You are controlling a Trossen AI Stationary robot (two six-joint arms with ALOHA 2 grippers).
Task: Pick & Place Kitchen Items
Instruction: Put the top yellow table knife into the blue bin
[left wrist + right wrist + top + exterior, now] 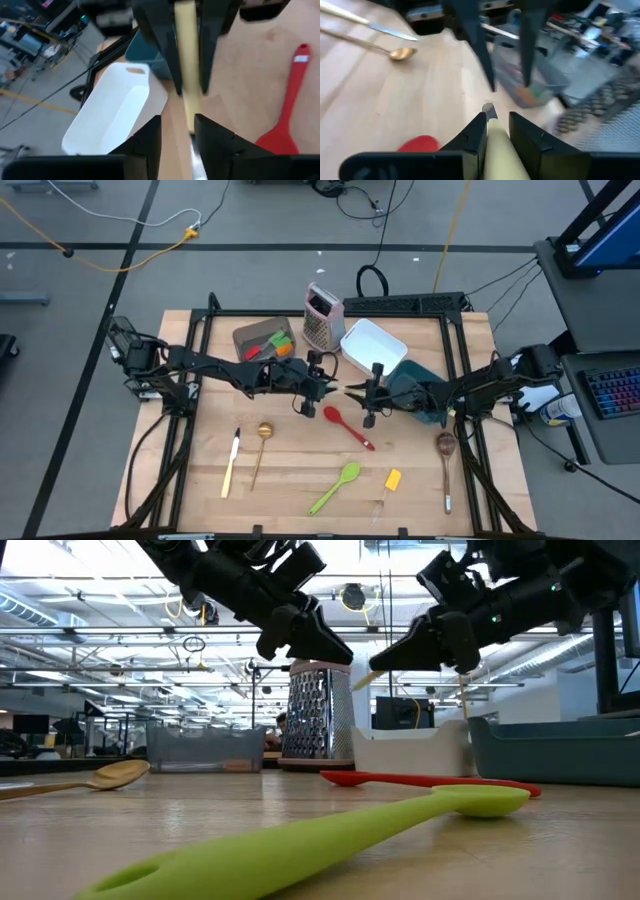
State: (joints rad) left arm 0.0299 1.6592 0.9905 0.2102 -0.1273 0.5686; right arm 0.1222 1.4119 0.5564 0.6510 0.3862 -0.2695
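Tabletop: right pincer point(352, 391) clamps cream-handled knife point(496, 145); left pincer point(335, 389) apart; no legible writing.

- I see the grater point(322, 316) at the desk's point(300, 480) far edge, containers either side.
- Spoons and spatulas lie along the near half.
- Both hands meet mid-desk above them.

You see the cream handle point(186, 65) at centre, white container point(112, 117) at left, red spatula point(287, 107) at right.
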